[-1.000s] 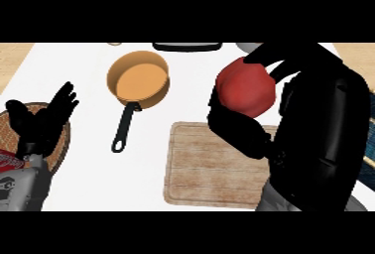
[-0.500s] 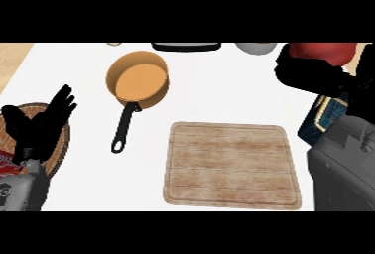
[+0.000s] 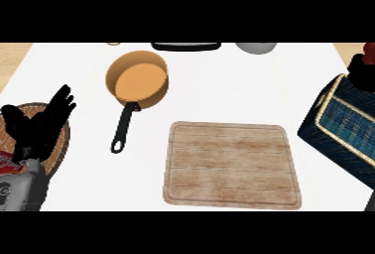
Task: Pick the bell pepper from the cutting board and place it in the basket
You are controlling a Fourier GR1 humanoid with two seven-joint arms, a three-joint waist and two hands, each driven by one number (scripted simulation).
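White counter (image 3: 219, 84) | left hand (image 3: 40, 126) resting, fingers straight, spread | right hand (image 3: 360, 69) over basket (image 3: 348, 126), fingers unclear

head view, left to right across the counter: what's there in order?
Left hand → frying pan → cutting board → basket, with the right hand and the red bell pepper above it at the right edge.

Right hand (image 3: 360, 69), apparently carrying pepper (image 3: 370, 49), reached basket (image 3: 350, 124).
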